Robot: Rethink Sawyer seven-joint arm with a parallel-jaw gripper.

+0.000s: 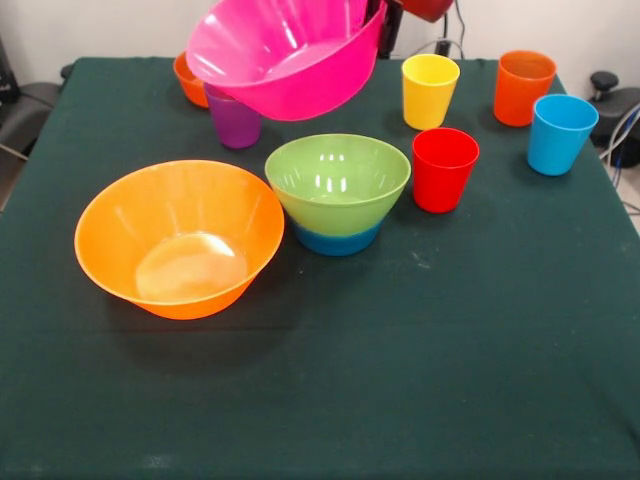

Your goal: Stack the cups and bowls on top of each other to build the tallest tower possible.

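A large pink bowl hangs tilted in the air above the table's far side. My gripper is shut on its right rim, and only dark fingers and part of the gripper's red body show at the top edge. Below it, a green bowl sits nested in a small blue bowl at the table's middle. To the left, a large orange bowl stands upright. A purple cup and a small orange bowl are partly hidden behind the pink bowl. Red, yellow, orange and light blue cups stand upright on the right.
A dark green cloth covers the table. Cables and a black object lie past the right edge. Dark furniture stands past the left edge.
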